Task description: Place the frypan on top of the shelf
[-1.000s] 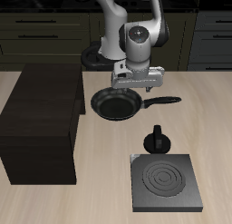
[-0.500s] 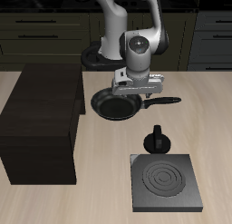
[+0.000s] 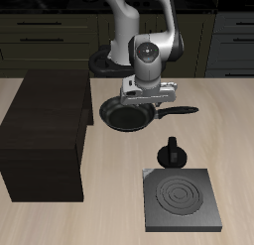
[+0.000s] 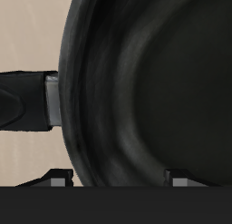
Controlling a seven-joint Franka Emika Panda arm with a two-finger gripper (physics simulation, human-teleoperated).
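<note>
Frypan [image 3: 127, 114] sits on the table mid-way back, beside the shelf [image 3: 45, 130]. Hand [image 3: 145, 94] hovers over its rim, looks spread, gripping nothing. Rigid, glossy, probably slippery; I'd pinch the rim near the handle.

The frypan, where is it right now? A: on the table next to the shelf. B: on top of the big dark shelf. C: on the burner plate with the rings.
A: the frypan sits on the table beside the shelf, under the tool, far from the burner plate.
</note>
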